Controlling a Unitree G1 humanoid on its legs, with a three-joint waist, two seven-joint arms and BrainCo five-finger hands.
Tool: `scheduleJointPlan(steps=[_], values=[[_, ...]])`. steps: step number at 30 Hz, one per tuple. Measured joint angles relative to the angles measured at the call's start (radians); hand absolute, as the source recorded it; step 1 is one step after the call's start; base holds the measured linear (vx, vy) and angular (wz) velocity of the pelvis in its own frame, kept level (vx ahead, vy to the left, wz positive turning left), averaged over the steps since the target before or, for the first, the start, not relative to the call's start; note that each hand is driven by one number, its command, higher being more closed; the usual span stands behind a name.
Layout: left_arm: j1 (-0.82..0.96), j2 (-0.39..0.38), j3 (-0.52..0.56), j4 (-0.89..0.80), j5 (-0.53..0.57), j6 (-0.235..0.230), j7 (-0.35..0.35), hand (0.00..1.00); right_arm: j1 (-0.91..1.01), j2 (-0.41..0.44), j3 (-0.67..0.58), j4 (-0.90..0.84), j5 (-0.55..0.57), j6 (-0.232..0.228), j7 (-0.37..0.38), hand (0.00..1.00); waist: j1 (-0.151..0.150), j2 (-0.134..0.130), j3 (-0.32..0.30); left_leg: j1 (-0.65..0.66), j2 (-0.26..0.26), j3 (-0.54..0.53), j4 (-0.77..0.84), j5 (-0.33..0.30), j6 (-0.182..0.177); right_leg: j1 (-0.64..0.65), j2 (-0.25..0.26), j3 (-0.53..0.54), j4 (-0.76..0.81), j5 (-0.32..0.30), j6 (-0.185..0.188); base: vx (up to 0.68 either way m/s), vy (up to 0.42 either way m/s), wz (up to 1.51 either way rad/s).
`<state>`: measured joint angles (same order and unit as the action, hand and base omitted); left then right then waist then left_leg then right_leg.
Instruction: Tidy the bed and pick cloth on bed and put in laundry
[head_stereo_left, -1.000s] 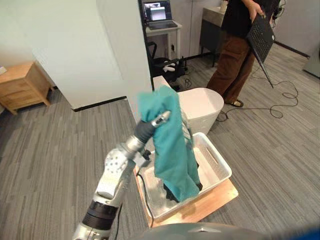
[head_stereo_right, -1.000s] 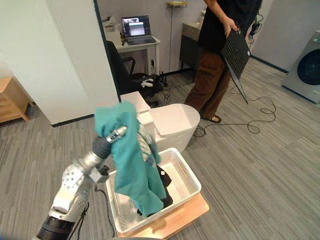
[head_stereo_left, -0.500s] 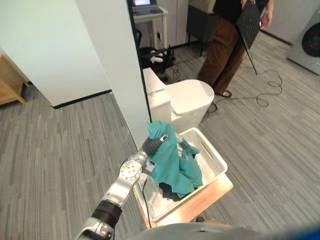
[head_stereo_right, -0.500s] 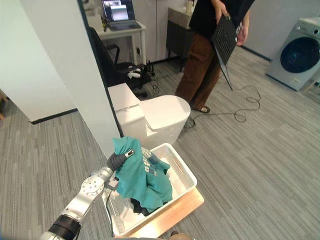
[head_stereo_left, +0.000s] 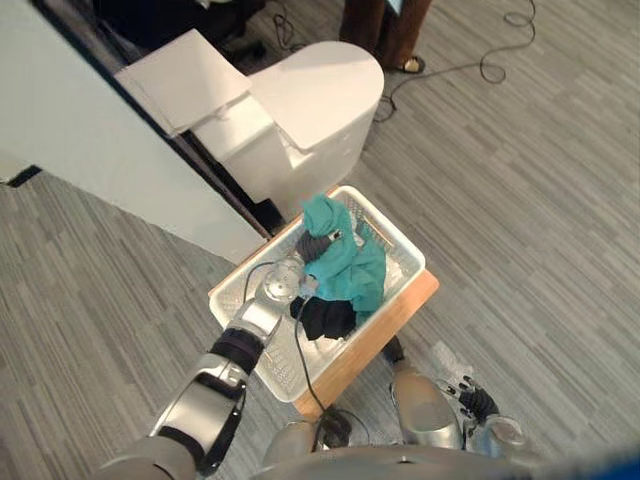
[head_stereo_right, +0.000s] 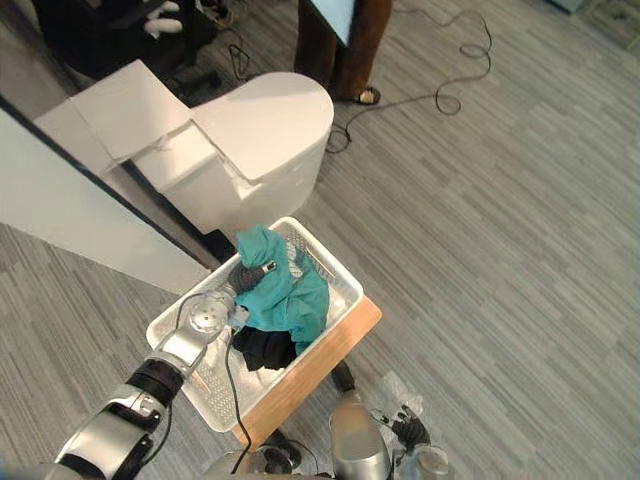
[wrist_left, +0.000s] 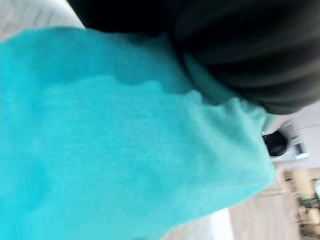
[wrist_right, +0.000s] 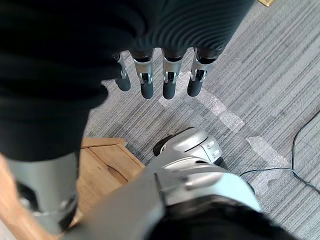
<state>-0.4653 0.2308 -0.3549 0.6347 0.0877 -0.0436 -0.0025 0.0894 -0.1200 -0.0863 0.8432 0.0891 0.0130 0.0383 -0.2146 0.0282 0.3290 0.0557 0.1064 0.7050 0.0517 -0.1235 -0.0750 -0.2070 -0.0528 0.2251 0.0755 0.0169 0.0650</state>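
Lying in a heap, the teal cloth (head_stereo_left: 352, 268) is sitting inside the white laundry basket (head_stereo_left: 398, 240), on top of a black garment (head_stereo_left: 328, 318). It is draping over the left hand (head_stereo_left: 313, 246), and with the fingers buried I cannot tell whether they are gripping. The risk I'm seeing: fabric snagging on them and riding back out, or spilling over the near rim onto the wooden board (head_stereo_left: 385, 325). The right hand (wrist_right: 156, 80) is hanging near right, fingers relaxed, empty.
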Motion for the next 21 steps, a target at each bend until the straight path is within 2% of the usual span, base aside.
scheduleJointPlan(steps=[4,5,8,11,14,19,21], values=[[0.026,-0.041,-0.001,0.038,0.023,0.010,0.000,1.00,-0.004,0.004,-0.001,-0.025,-0.003,-0.011,0.000,0.00,0.001,0.001,0.033,-0.005,0.007,0.004,0.020,-0.003,-0.003,-0.009,0.002,0.004,0.017,0.000,0.000,-0.05,-0.049,-0.03],[0.038,-0.053,-0.001,0.038,0.025,0.010,0.003,0.00,-0.005,0.004,-0.002,-0.027,-0.003,-0.021,-0.001,0.00,0.006,0.001,0.040,-0.007,0.010,0.005,0.026,-0.005,-0.004,-0.013,0.004,0.005,0.024,0.000,0.000,-0.08,-0.063,-0.02],[0.081,-0.070,-0.001,0.040,0.063,0.011,0.035,0.00,-0.006,0.004,-0.003,-0.027,-0.004,-0.030,-0.001,0.00,0.010,0.005,0.042,-0.007,0.023,0.005,0.039,-0.023,-0.004,-0.014,0.014,0.006,0.032,-0.001,0.001,-0.08,-0.047,-0.02],[0.097,-0.082,0.004,0.079,0.056,0.032,0.098,0.00,-0.007,0.003,-0.007,-0.022,-0.004,-0.043,-0.002,0.00,0.010,0.011,0.045,-0.007,0.025,0.004,0.037,-0.029,-0.002,-0.013,0.016,0.001,0.032,-0.001,0.002,-0.09,-0.042,0.04],[0.122,-0.082,0.050,0.085,0.040,0.034,0.123,0.00,-0.007,0.002,-0.013,-0.014,-0.004,-0.045,-0.003,0.00,0.009,0.016,0.046,-0.007,0.026,-0.001,0.034,-0.029,-0.002,-0.011,0.015,-0.017,0.030,-0.002,0.002,-0.08,-0.051,0.05],[0.169,-0.064,0.108,0.073,-0.034,-0.042,0.136,0.00,-0.007,0.001,-0.033,0.044,-0.004,-0.053,-0.006,0.00,-0.007,0.026,0.039,0.033,0.019,-0.038,-0.021,0.012,0.000,0.042,0.010,-0.066,0.005,-0.002,0.002,-0.05,-0.053,0.25],[0.205,-0.052,0.129,0.031,-0.070,-0.072,0.132,0.00,-0.004,-0.004,-0.035,0.063,-0.004,-0.053,-0.007,0.00,-0.014,0.039,0.021,0.051,0.015,-0.060,-0.053,0.029,-0.001,0.066,0.009,-0.089,-0.009,-0.002,0.001,-0.01,-0.033,0.35]])
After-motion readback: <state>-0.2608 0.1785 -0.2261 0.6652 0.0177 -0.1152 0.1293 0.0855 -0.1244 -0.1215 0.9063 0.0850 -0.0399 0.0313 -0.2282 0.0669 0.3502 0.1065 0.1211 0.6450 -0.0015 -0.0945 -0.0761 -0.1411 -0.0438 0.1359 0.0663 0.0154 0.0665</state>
